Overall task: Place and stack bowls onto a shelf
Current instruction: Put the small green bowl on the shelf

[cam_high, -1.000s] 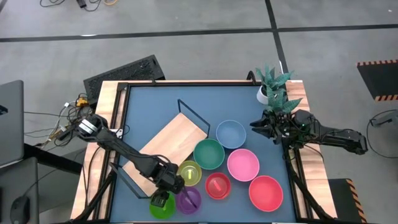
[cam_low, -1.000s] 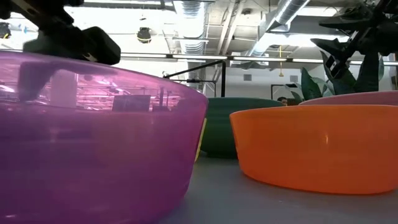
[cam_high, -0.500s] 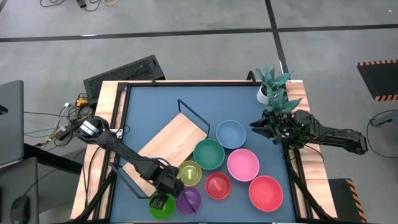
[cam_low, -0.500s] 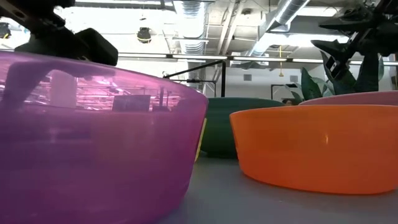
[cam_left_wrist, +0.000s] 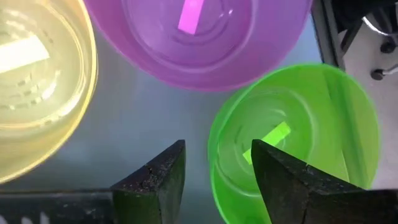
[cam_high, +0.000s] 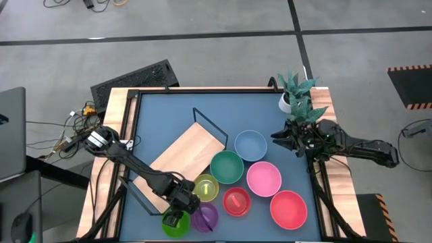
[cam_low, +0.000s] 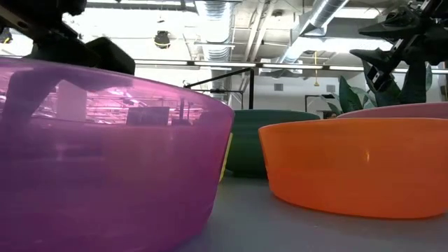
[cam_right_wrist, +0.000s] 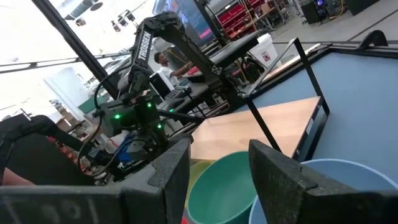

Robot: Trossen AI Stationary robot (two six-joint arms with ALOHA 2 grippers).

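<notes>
My left gripper [cam_high: 177,210] is open at the table's near edge, pointing down over the lime green bowl [cam_high: 174,225]. In the left wrist view [cam_left_wrist: 217,168] one finger stands over the lime bowl's [cam_left_wrist: 311,124] inside and the other outside, with its rim [cam_left_wrist: 211,155] in the gap, clear of both. The purple bowl [cam_high: 204,217] and the yellow bowl [cam_high: 206,187] sit beside it. The wooden shelf [cam_high: 182,158] lies on the table left of centre. My right gripper [cam_high: 278,138] is open and empty, raised at the right edge.
The dark green [cam_high: 227,167], blue [cam_high: 250,145], pink [cam_high: 263,178], large red [cam_high: 289,208] and small red [cam_high: 236,201] bowls sit close together right of the shelf. A potted plant stands at the far right corner. The shelf's black wire frame [cam_high: 209,125] rises at its far end.
My left gripper has moved a little toward the table's near edge, over the lime green bowl. The bowls have stayed in place.
</notes>
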